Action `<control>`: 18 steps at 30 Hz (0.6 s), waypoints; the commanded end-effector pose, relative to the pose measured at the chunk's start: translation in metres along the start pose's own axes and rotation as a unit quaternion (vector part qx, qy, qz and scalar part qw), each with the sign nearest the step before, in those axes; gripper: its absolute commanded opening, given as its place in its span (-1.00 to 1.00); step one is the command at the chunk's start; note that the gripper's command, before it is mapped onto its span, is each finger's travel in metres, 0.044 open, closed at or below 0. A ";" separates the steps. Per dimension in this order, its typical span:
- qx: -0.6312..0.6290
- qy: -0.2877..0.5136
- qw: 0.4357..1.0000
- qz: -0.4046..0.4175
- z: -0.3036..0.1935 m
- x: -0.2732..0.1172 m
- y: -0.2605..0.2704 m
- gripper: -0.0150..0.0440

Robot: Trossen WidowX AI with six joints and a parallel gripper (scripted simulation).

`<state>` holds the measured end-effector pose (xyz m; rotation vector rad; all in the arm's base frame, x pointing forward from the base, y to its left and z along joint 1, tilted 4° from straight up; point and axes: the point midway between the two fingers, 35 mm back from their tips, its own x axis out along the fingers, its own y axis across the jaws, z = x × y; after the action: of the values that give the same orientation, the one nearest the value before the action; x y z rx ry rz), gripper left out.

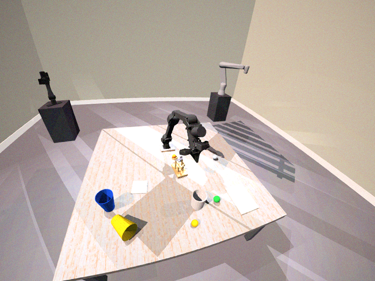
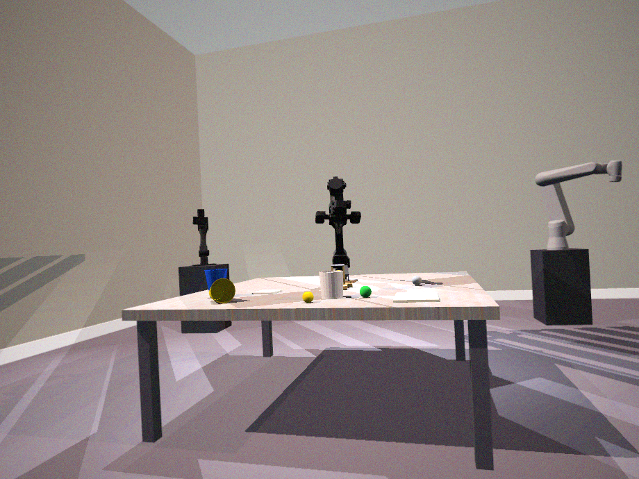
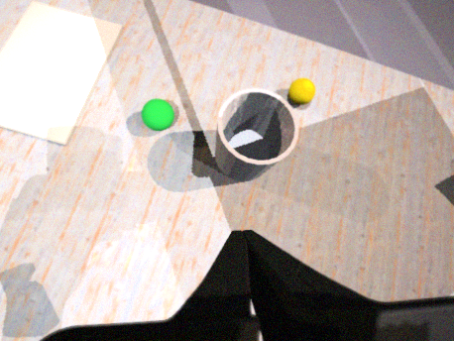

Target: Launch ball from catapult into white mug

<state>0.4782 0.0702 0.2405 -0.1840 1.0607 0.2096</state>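
Observation:
The orange ball point(image 1: 174, 156) sits in the cup at the raised rear end of the wooden catapult point(image 1: 182, 175) point(image 2: 347, 284), which stands on the table in front of the arm's base. The white mug point(image 1: 197, 203) point(image 2: 331, 284) point(image 3: 232, 170) stands upright nearer the table's front edge, with its dark opening facing up. My gripper point(image 1: 196, 160) point(image 3: 241, 240) is shut and empty, its fingertips together. It hangs above the table, right of the catapult in the top view. The catapult and orange ball are out of the wrist view.
A green ball point(image 1: 217, 199) point(image 2: 365, 291) point(image 3: 158, 114) and yellow ball point(image 1: 194, 223) point(image 2: 308, 296) point(image 3: 301, 91) lie near the mug. A pale grey ball point(image 1: 215, 157) lies right of the gripper in the top view. A blue cup point(image 1: 109, 204) stands left in that view; a yellow cup point(image 1: 120, 225) lies sideways. Two white pads point(image 1: 139, 186) point(image 1: 241, 199) lie flat.

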 end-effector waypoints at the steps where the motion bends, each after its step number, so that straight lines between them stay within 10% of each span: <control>1: -0.047 0.041 0.998 -0.005 -0.022 0.004 0.019 -0.49; 18: -0.251 0.188 0.949 -0.025 -0.113 0.009 0.075 -0.49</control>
<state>0.3887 0.1132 0.1835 -0.6346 1.3200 0.3742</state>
